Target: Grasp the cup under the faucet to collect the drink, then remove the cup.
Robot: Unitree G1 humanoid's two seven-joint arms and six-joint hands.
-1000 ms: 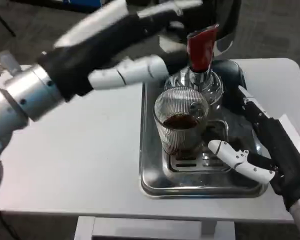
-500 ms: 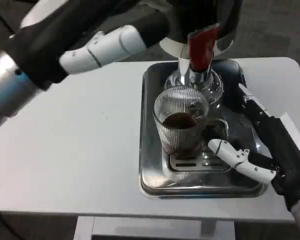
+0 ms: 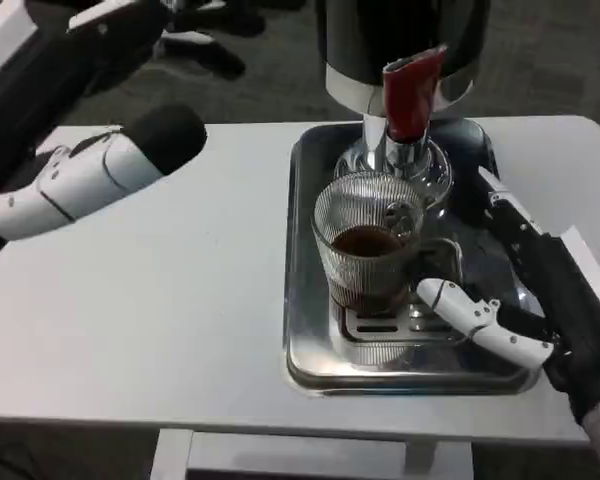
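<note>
Cup [image 3: 368,245] holds dark drink under faucet [image 3: 410,95]. Right robot hand [image 3: 540,300] spread, empty, beside the handle; left robot hand [image 3: 90,150] state unclear. Advice: close squarely, lift level.

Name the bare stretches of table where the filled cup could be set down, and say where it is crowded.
Free: the white table left of the metal tray, below the left hand, and a narrower strip along the front edge. Crowded: the tray, with the cup, the faucet and the right hand.
</note>
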